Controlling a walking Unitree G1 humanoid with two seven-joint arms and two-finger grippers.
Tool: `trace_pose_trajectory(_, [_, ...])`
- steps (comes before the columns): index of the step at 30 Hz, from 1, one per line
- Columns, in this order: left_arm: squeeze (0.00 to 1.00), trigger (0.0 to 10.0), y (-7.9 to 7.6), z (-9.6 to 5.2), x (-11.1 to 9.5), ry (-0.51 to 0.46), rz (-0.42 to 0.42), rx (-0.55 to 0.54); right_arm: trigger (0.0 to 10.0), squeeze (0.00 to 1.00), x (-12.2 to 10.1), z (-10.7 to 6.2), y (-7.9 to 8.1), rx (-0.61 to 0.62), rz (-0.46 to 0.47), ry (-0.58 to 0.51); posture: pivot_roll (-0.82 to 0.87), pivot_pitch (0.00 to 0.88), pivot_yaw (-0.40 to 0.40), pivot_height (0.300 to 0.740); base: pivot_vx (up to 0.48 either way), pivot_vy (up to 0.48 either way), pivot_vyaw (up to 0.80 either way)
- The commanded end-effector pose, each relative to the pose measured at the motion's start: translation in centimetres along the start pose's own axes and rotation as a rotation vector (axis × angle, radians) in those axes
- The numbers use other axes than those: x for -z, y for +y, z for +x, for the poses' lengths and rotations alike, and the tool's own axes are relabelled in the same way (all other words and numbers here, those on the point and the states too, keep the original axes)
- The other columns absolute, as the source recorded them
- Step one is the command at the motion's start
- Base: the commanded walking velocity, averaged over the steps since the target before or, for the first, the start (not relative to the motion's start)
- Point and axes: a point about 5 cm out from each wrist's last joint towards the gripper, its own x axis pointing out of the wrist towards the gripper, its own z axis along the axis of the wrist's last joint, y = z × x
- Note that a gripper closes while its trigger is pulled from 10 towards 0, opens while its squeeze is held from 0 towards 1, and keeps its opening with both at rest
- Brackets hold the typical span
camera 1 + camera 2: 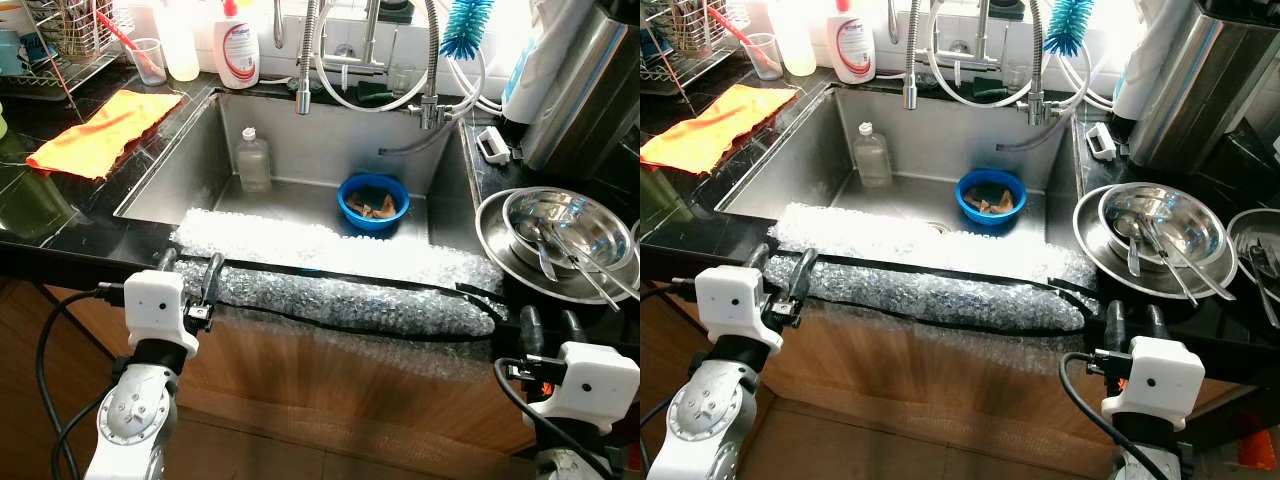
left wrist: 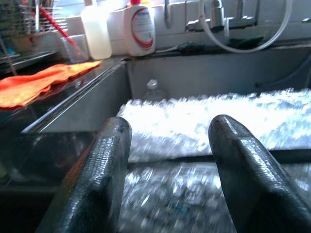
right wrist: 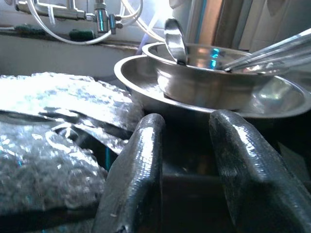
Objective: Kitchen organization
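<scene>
A steel sink [image 1: 180, 170] holds a blue bowl [image 1: 373, 201] with scraps and a clear plastic bottle [image 1: 252, 160]. Bubble wrap [image 1: 340, 270] covers the sink's front edge. On the right counter, stacked steel bowls [image 1: 565, 232] hold spoons [image 1: 545, 255]. An orange cloth [image 1: 105, 130] lies on the left counter. My left gripper [image 1: 190, 268] is open at the left end of the bubble wrap, with nothing gripped between its fingers [image 2: 102, 170]. My right gripper [image 1: 548, 328] is open just below the counter edge, in front of the steel bowls [image 3: 209, 77].
Behind the sink stand a faucet with hoses [image 1: 305, 60], a white soap bottle [image 1: 236, 45], a blue brush [image 1: 466, 22] and a cup [image 1: 148, 60]. A dish rack [image 1: 60, 40] is at the back left. A large steel pot [image 1: 585, 85] stands at the back right.
</scene>
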Motion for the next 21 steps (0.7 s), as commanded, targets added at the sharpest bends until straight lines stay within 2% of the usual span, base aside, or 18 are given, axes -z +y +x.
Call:
trace_pose_trajectory(1, [0.00,10.0,-0.3,0.2,0.3,0.017,-0.008,0.020,10.0,0.00,0.1,0.3,0.0,0.010,0.008,0.000,0.00,0.100,0.001,0.740,0.000,0.000,0.00])
trace_pose_trajectory(9, [0.00,10.0,-0.4,1.1,0.6,0.015,-0.018,0.024,10.0,0.00,0.0,0.5,0.3,0.011,0.002,0.018,0.00,0.113,-0.009,0.740,0.000,0.000,0.00])
trace_pose_trajectory(13, [0.00,10.0,-0.6,1.1,0.4,0.003,-0.025,0.014,10.0,0.00,0.2,0.4,0.1,0.008,-0.007,0.029,0.01,0.096,-0.015,0.740,0.000,0.000,-0.70])
trace_pose_trajectory(16, [0.00,10.0,-0.5,1.4,0.0,-0.012,-0.030,0.011,10.0,0.00,0.3,0.8,0.3,-0.014,-0.004,0.025,0.01,0.098,-0.024,0.740,0.000,0.000,-0.77])
trace_pose_trajectory(21, [0.00,10.0,0.3,0.8,-0.2,-0.012,0.055,0.060,10.0,0.00,0.2,1.3,0.3,-0.036,-0.011,0.020,0.02,0.091,-0.036,0.740,0.000,0.000,-0.77])
